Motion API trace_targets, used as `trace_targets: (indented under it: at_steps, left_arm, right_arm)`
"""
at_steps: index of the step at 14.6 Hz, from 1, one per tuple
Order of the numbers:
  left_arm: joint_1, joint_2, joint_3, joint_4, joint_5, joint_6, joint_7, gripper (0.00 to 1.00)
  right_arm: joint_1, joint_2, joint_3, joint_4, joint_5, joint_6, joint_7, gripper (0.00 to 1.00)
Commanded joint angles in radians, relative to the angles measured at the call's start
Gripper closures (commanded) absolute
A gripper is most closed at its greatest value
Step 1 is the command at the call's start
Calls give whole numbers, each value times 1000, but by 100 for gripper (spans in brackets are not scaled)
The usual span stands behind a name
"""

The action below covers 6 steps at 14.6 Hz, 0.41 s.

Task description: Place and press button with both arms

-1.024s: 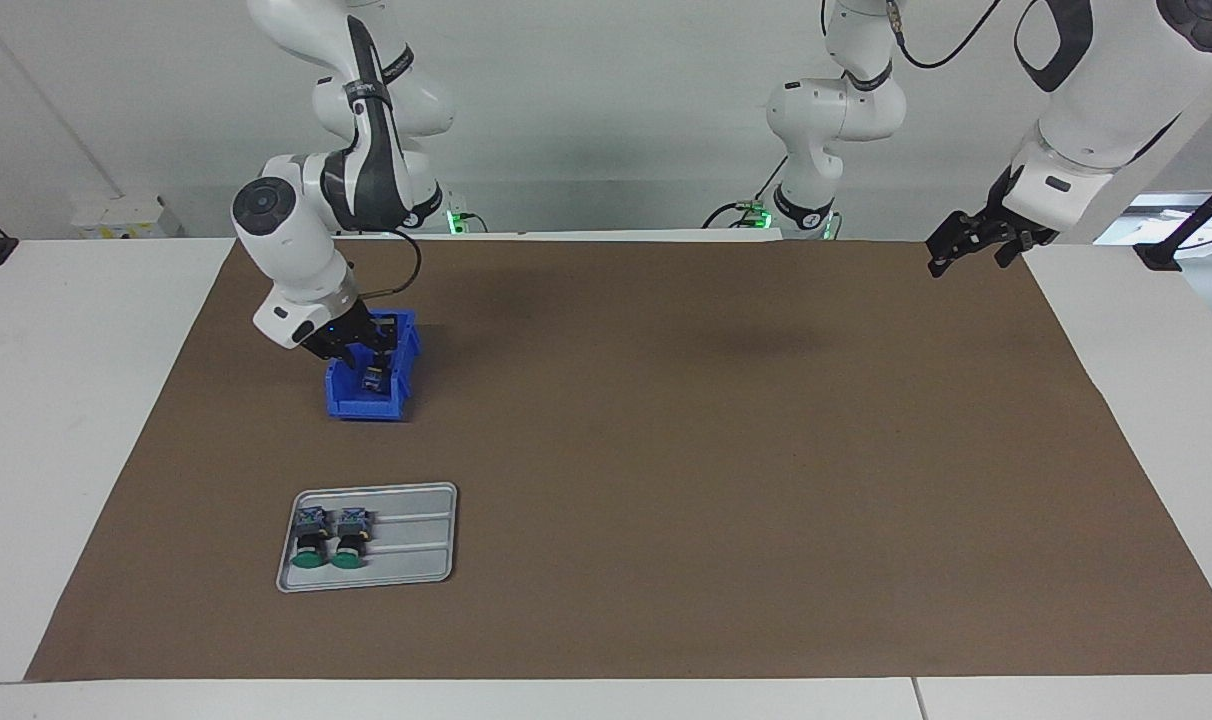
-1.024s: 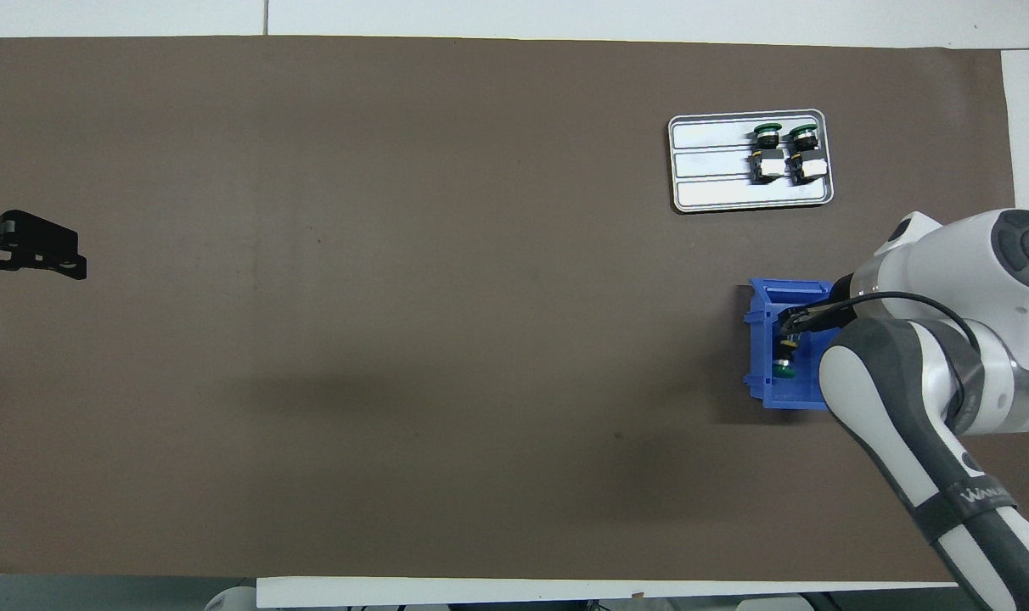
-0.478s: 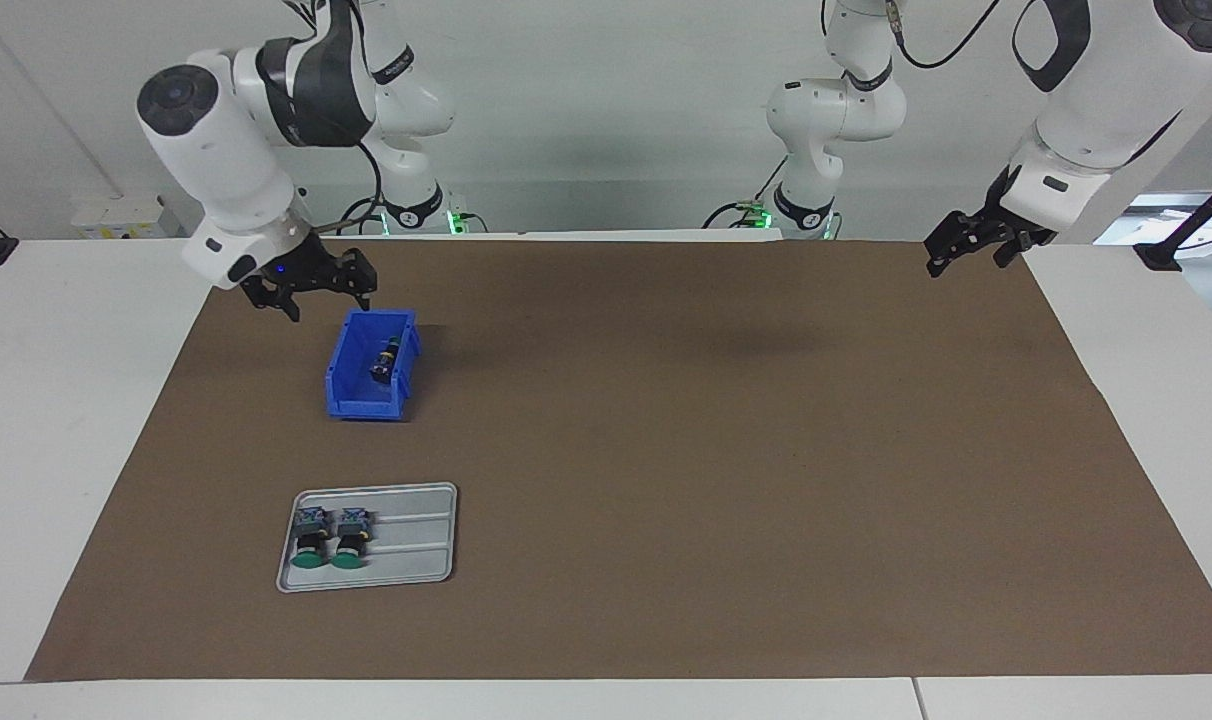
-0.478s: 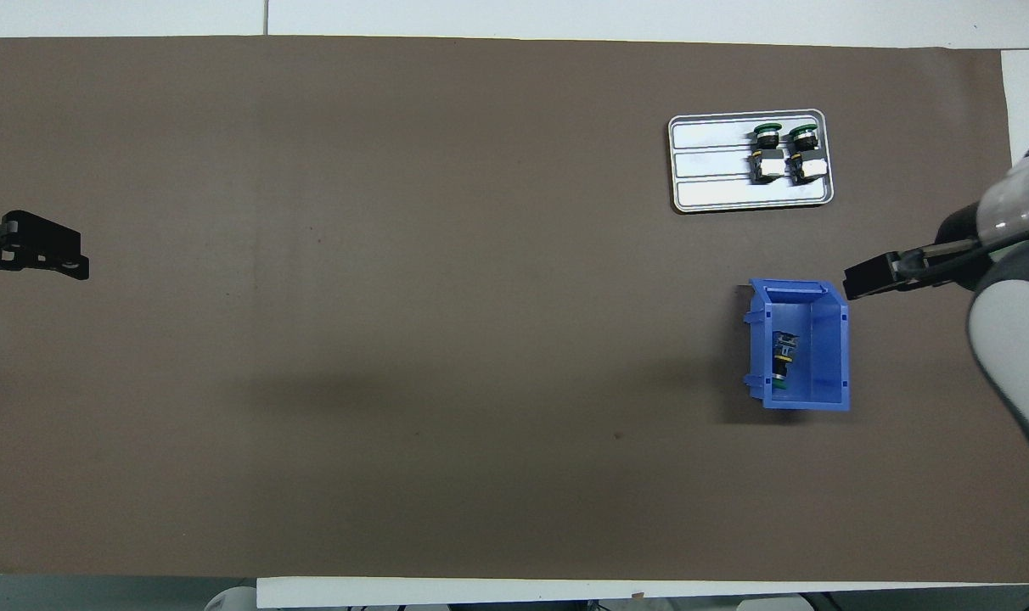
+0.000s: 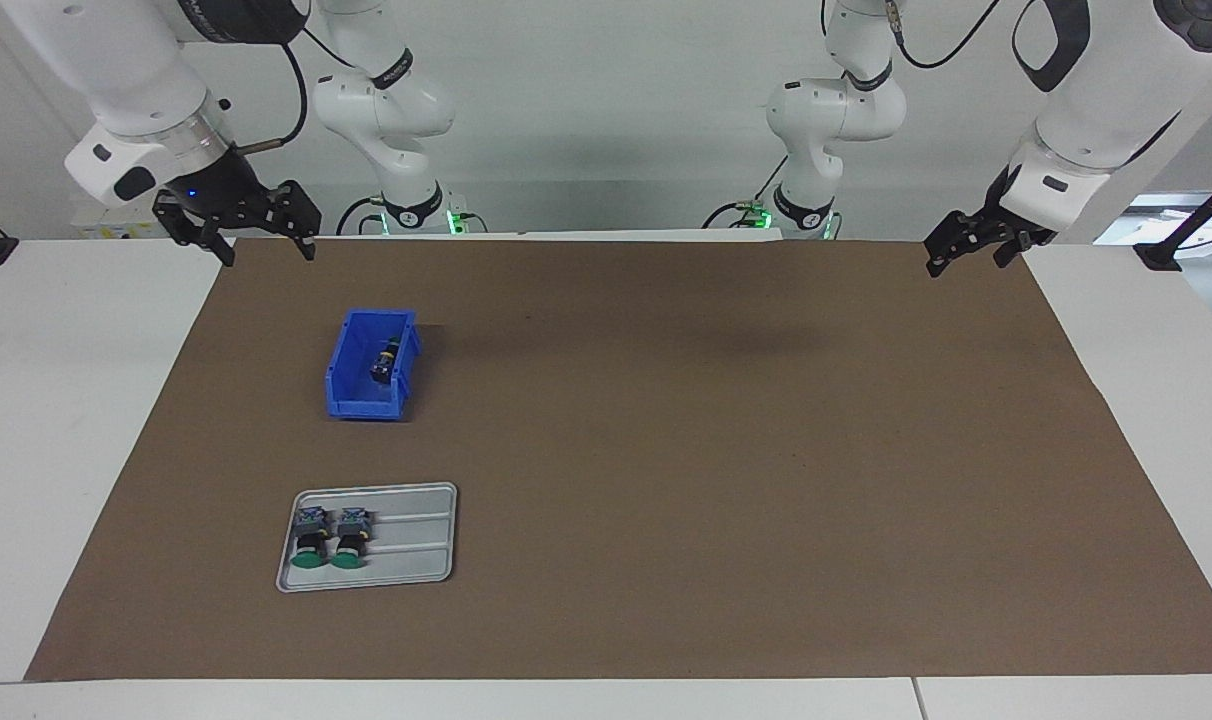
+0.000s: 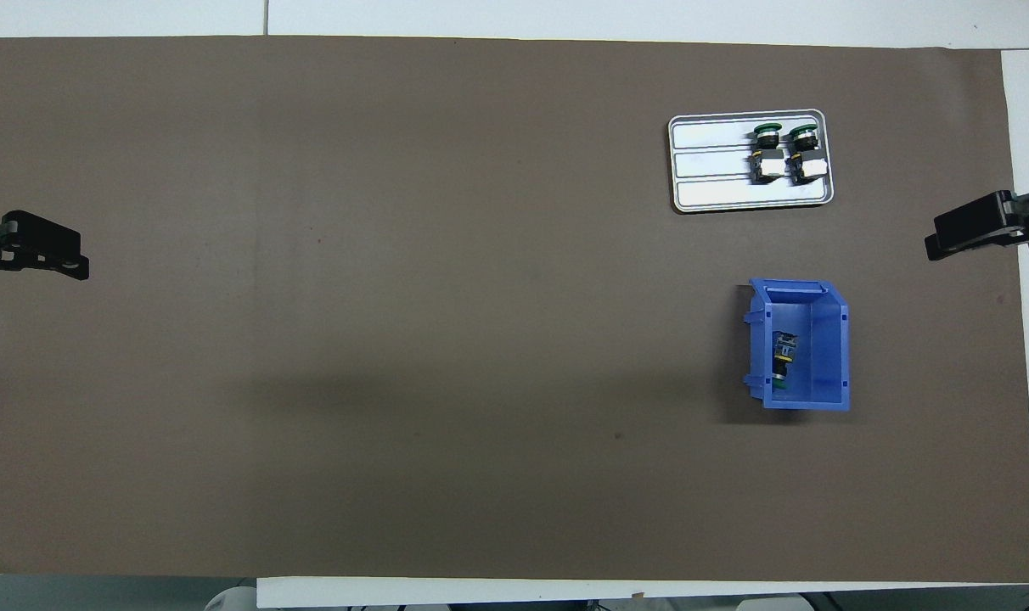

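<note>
One button (image 5: 385,359) visible (green cap showing) inside blue bin (image 5: 344,398).

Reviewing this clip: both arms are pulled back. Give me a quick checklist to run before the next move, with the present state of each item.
1. Button lies inside the blue bin: ok.
2. Right gripper is up over the mat's edge at its own end, jaws open, holding nothing: ok.
3. Left gripper waits over the mat's edge at its own end, jaws open, empty: ok.
4. Two other buttons lie side by side on the grey tray, green caps pointing away from the robots: ok.
5. No arm hangs over bin or tray: ok.
6. Button in the bin has been pressed: cannot tell.
</note>
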<state>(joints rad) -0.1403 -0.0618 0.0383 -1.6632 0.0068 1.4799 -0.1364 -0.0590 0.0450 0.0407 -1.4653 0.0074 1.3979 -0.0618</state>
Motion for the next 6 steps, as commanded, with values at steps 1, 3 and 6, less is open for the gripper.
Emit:
trace_targets:
  at_steps: [1,3,6]
  left_arm:
    - [2,-12,8,0,30,-10,53,0]
    - [2,-12,8,0,67,-10,80,0]
    - [2,-13,8,0,67,-6,77,0]
  right_arm:
    - [10,17,5,43,-33,-28,19,1]
    - [40,12,-1,39,-69,-28,19,1]
    - [44,9,-2,36,-64,-27,20,1]
